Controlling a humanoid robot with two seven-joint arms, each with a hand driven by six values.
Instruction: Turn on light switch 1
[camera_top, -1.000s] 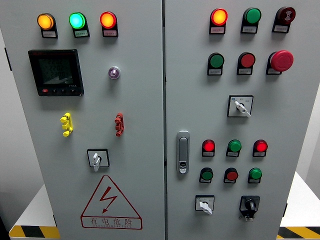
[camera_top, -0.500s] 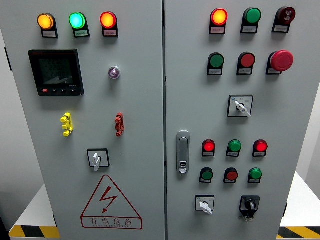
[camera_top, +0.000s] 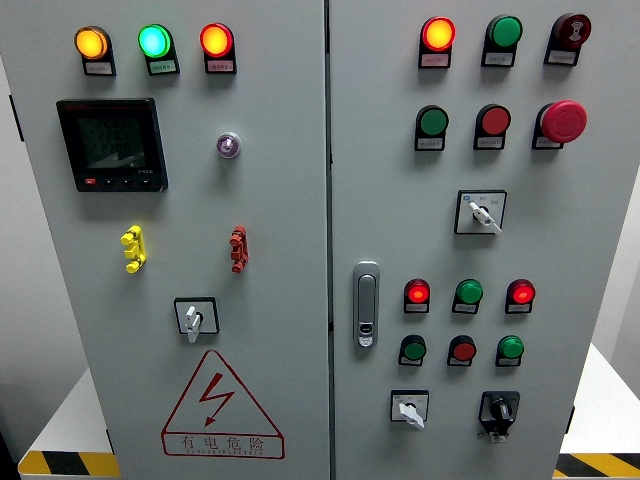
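A grey control cabinet (camera_top: 280, 230) with two doors fills the head view. The left door carries lit orange (camera_top: 90, 42), green (camera_top: 153, 41) and red (camera_top: 216, 40) lamps, a dark display (camera_top: 111, 144), a small round button (camera_top: 228, 145), a yellow toggle (camera_top: 133, 248), a red toggle (camera_top: 238, 248) and a rotary switch (camera_top: 194, 317). The right door holds lamps, green and red push buttons, a red mushroom button (camera_top: 563, 121) and rotary selectors (camera_top: 481, 212) (camera_top: 409, 408) (camera_top: 499, 410). I cannot tell which control is switch 1. Neither hand is in view.
A chrome door handle (camera_top: 366, 304) sits on the right door beside the centre seam. A triangular electrical warning sticker (camera_top: 221, 405) is low on the left door. Yellow-and-black hazard tape (camera_top: 66, 463) marks the base at both lower corners.
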